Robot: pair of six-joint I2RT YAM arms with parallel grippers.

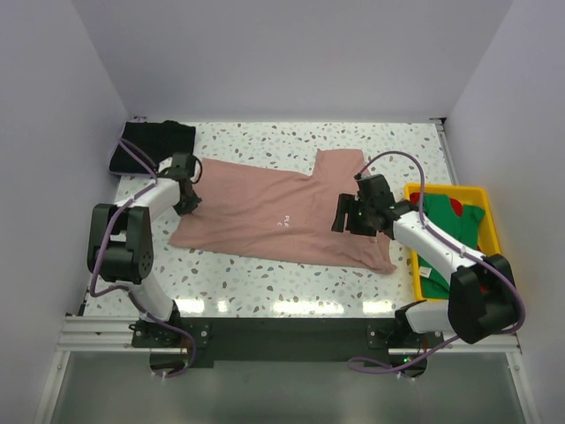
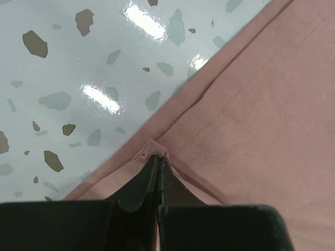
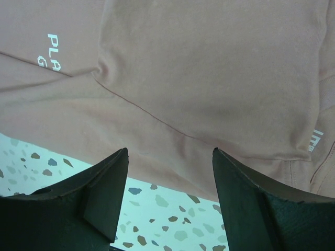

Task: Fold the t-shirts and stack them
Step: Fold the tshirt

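From above, the dusty-pink t-shirt (image 1: 274, 212) is seen spread flat across the middle of the worktop (image 1: 265, 283), laid out for folding. The black t-shirt (image 1: 157, 146) is kept at the far left corner. The left gripper (image 1: 188, 196) is set at the pink shirt's left edge, the right gripper (image 1: 346, 216) over its right part.

In the left wrist view, the fingers (image 2: 138, 188) are clenched on a pinched-up fold of the pink hem, presumably so that this edge can be lifted.

In the right wrist view, the fingers (image 3: 104, 188) are spread wide over the shirt, grasping nothing.
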